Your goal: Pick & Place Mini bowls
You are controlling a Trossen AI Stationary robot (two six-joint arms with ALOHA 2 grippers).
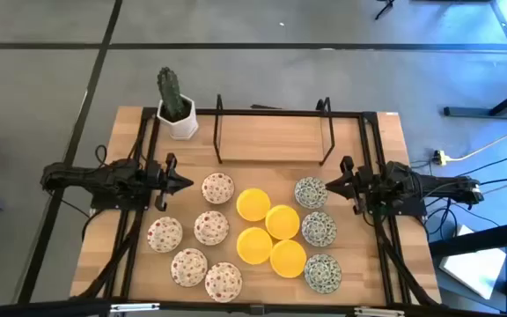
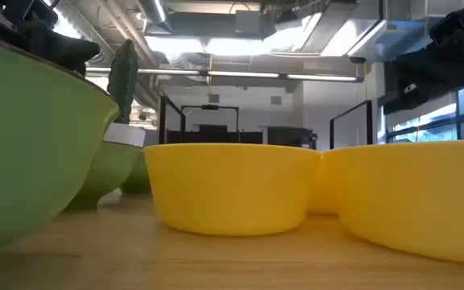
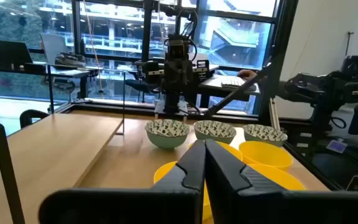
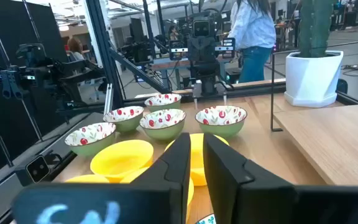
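A wooden counter (image 1: 130, 246) seen from above holds a dozen mini bowls grouped by pattern, ready for picking: five red-speckled bowls (image 1: 210, 227) on the left, four plain yellow bowls (image 1: 269, 236) in the middle, three green-patterned bowls (image 1: 318, 229) on the right. The left gripper (image 1: 183, 183) hovers at the left edge near the red-speckled group, jaws closed and empty. The right gripper (image 1: 331, 187) mirrors it beside the green-patterned group, jaws nearly together, a narrow gap showing, holding nothing. A black wire rack (image 1: 274, 132) stands empty behind the bowls, probably their destination. A potted cactus (image 1: 175, 104) sits at the far left corner.
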